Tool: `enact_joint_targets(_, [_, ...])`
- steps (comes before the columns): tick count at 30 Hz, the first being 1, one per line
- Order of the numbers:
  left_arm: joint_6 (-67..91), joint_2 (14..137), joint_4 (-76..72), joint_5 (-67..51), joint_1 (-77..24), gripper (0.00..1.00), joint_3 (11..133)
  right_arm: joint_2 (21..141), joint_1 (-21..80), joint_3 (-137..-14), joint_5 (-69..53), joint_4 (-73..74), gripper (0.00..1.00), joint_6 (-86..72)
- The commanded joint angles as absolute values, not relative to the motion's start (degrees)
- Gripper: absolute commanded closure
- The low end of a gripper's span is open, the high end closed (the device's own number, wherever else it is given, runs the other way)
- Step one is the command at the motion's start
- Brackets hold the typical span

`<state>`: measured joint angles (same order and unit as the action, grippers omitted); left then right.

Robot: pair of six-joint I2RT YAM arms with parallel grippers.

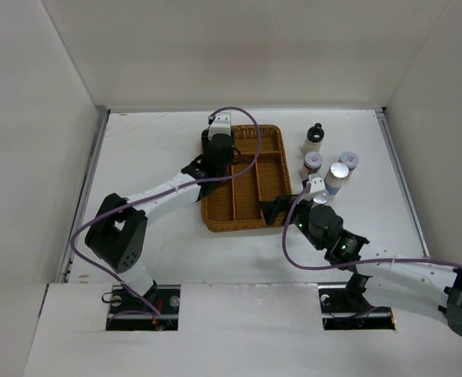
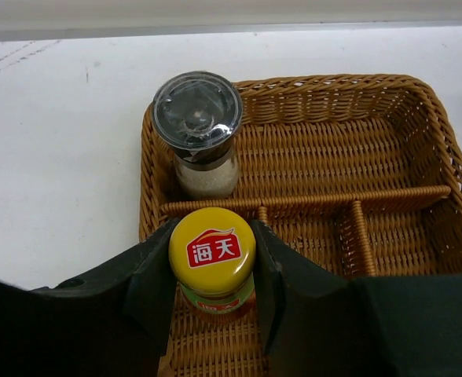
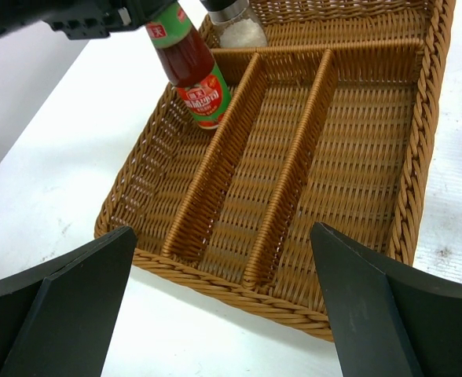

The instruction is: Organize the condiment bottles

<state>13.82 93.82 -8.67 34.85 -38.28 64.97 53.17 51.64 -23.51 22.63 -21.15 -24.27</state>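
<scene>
Two bottles at the tray (image 2: 419,102), five bottles (image 1: 339,174) on the tabletop (image 1: 152,141).
Left gripper (image 2: 212,290) clamps one tilted sauce bottle (image 3: 196,75) in the left compartment, near one shaker (image 2: 199,133); right gripper (image 3: 221,236) spread apart.

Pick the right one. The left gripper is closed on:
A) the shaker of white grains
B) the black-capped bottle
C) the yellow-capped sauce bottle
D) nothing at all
C: in the left wrist view the left gripper presses against both sides of the yellow-capped sauce bottle, while the shaker stands free beyond it in the wicker tray.
</scene>
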Motion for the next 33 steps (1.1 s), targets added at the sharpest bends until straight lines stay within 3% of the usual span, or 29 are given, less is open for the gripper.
enact_joint_targets(1, [14.8,91.6,-16.3,34.9,-37.7,0.82,68.4,52.8,51.2,-23.8,22.6,-23.8,0.0,-25.0])
enact_joint_targets(8, [15.2,91.1,-17.6,34.6,-37.1,0.78,63.7,53.6,51.4,-24.1,22.4,-23.9,0.0,-25.0])
enact_joint_targets(12, [15.3,90.4,-18.8,35.1,-37.1,0.6,61.3,53.6,51.3,-24.1,22.5,-23.9,0.0,-25.0])
enact_joint_targets(23, [15.2,87.5,-19.9,35.1,-37.2,0.25,59.1,53.0,51.2,-24.0,22.9,-23.6,0.0,-25.0])
enact_joint_targets(29, [14.7,81.9,-20.0,35.0,-37.8,0.0,58.4,52.6,51.0,-24.8,23.2,-23.3,0.0,-24.5])
enact_joint_targets(33, [14.9,74.0,-25.6,35.4,-38.1,0.0,53.2,52.6,52.5,-28.4,22.9,-22.4,0.03,-25.9])
